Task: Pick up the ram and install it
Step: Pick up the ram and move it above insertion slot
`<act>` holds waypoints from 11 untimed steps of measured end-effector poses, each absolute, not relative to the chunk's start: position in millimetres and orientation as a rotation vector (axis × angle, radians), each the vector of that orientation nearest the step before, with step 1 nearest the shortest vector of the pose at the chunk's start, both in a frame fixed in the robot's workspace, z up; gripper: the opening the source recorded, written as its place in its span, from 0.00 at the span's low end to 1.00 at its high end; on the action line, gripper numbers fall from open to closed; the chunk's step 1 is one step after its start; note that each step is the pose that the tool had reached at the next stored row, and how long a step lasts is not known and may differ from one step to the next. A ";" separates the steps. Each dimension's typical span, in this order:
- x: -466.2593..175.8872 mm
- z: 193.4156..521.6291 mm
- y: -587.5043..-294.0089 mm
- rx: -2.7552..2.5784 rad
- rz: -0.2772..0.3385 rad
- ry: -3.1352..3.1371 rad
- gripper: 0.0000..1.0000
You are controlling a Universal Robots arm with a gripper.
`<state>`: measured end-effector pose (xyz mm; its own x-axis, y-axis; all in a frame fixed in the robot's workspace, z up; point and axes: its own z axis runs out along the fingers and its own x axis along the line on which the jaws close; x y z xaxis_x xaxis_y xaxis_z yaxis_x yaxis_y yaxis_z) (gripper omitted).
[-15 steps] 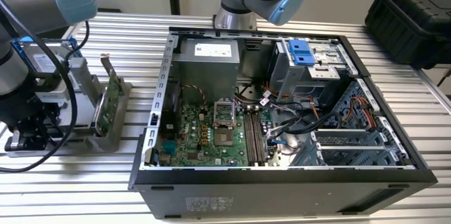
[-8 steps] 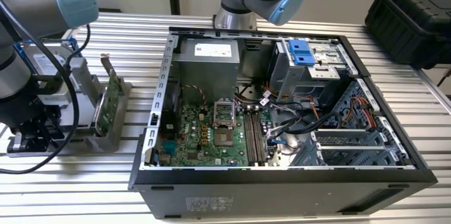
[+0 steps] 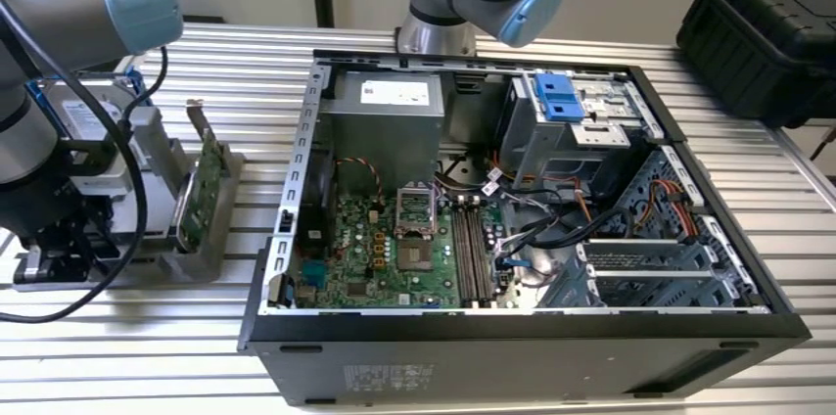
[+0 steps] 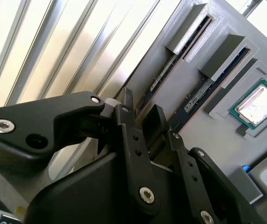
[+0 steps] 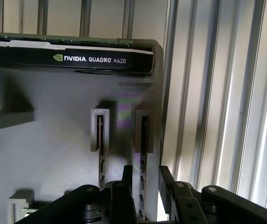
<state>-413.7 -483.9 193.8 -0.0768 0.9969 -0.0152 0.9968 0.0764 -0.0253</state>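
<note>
The black two-fingered gripper (image 5: pixel 145 170) is seen in both wrist views with its jaws parted. One finger is set on each side of the ram (image 5: pixel 144 140), a long, thin, dark stick seen edge-on. In the first wrist view a narrow gap is left between each fingertip (image 5: pixel 127 173) and the stick, so nothing is clamped. The ram is held upright in the slot nearest the edge of a grey plastic holder (image 5: pixel 54 149). A second, similar stick (image 5: pixel 99 140) is kept in the neighbouring slot, just beside it. On the same holder a wide card with a black shroud (image 5: pixel 68 56) is stood on its edge. In the second wrist view a square, silver-topped processor chip (image 4: pixel 258 103) is seated in a shallow recess there. The holder is placed on a ribbed silver metal table (image 5: pixel 217 93). In the exterior view the arm and holder are found at the exterior view's left, towards the lower left of the frame. Near them, at the centre, an open black computer case (image 3: pixel 523 346) is laid on its side. A green motherboard (image 3: pixel 379 258) is exposed inside it.
</note>
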 end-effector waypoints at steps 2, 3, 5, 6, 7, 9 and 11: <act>-413.7 193.8 -483.9 -2.130 0.045 -2.300 0.00; -413.7 193.8 -483.9 -2.130 0.045 -2.300 0.00; -413.7 193.8 -483.9 -2.130 0.045 -2.301 0.00; -413.7 193.8 -483.9 -2.130 0.045 -2.301 0.00; -413.7 193.8 -483.9 -2.130 0.045 -2.301 0.00; -413.7 193.8 -483.9 -2.130 0.045 -2.301 0.00; -413.7 193.8 -483.8 -2.130 0.045 -2.301 0.00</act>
<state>-413.7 -483.8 193.8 -0.0774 0.9969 -0.0151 0.9967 0.0770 -0.0253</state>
